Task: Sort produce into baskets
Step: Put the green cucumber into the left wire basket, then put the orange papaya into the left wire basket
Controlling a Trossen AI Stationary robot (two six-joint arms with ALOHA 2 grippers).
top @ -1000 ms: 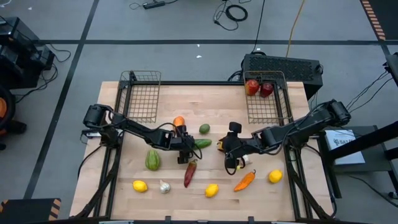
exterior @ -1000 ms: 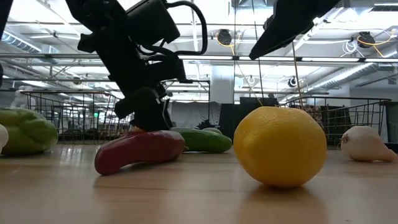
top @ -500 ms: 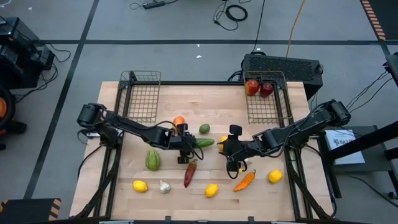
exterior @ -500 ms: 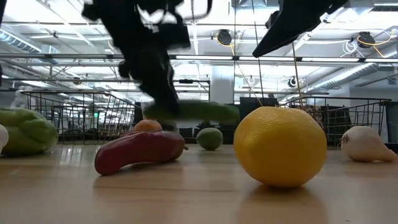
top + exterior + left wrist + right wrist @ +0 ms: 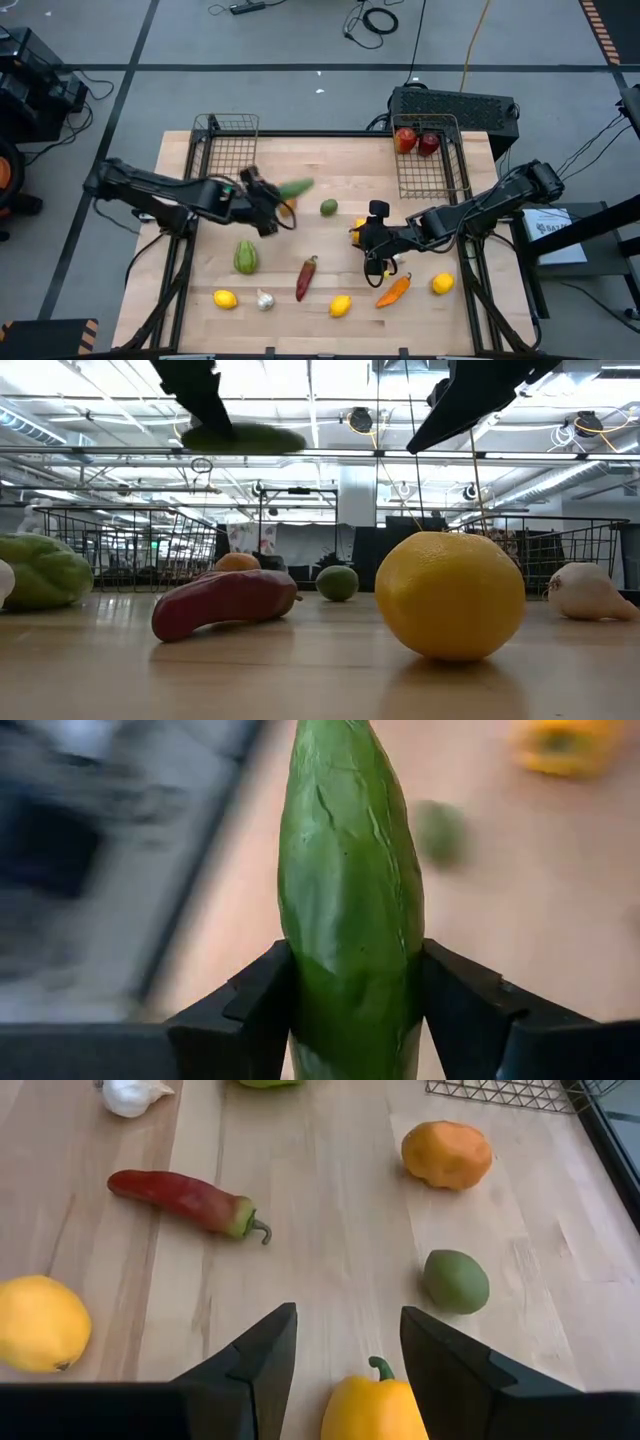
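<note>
Above table, left fingers [image 5: 350, 1010] gripping cucumber [image 5: 350, 890]

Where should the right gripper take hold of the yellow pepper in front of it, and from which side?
Grip the yellow pepper across its rounded body, below the green stem, coming straight ahead from where the right gripper is. Its open fingers already frame the pepper, which lies on the table with the stem pointing away from the gripper, so the sides are free.

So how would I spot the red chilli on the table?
Start at the wooden table and find its front middle. The red chilli lies there between the striped green squash and a lemon, the only long dark red piece.
</note>
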